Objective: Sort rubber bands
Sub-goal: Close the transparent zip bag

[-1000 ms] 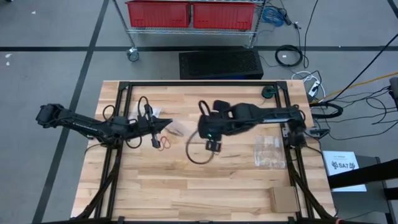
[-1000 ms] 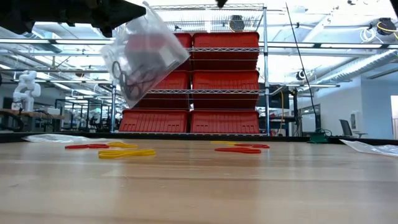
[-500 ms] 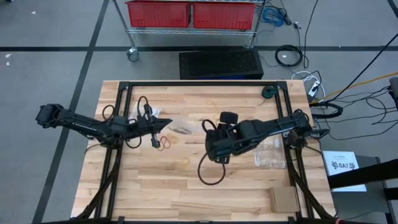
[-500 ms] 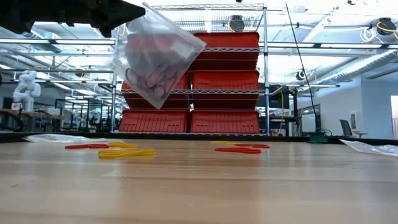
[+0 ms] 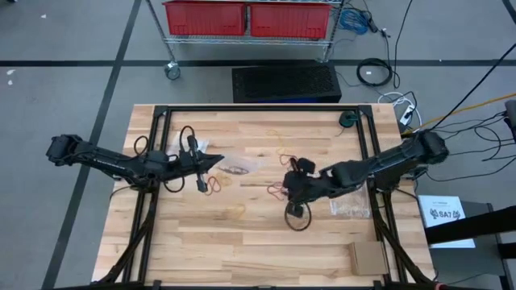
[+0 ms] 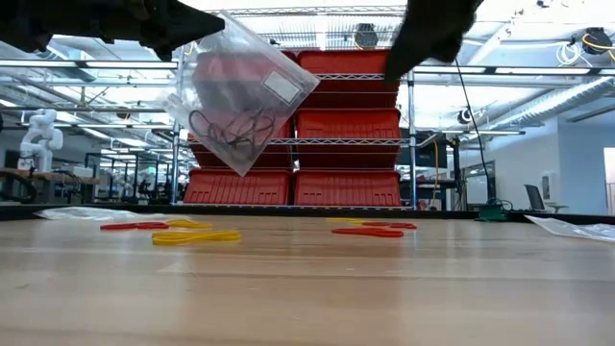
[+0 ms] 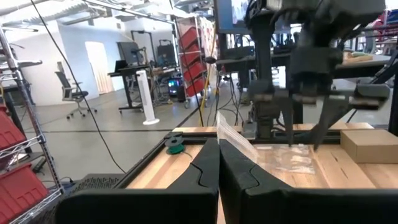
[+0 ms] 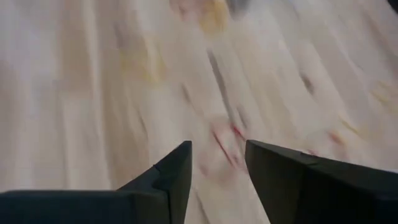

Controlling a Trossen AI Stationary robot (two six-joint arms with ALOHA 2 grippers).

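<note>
Bag up on the left, right hand going in over the loose bands.

The left hand [image 5: 211, 161], left of centre in the high view, is clenched on a clear bag [image 6: 240, 91] with dark bands inside, hanging high at upper left of the low view. The right hand [image 5: 297, 187], centre-right, hovers over the counter [image 5: 242, 250] with its fingers [image 8: 168, 177] parted and nothing between them. Red and yellow rubber bands [image 6: 197, 234] lie scattered mid-counter. It looks like the picking step: next it must drop onto one thin loop, pinch it and carry it to the bag.
</note>
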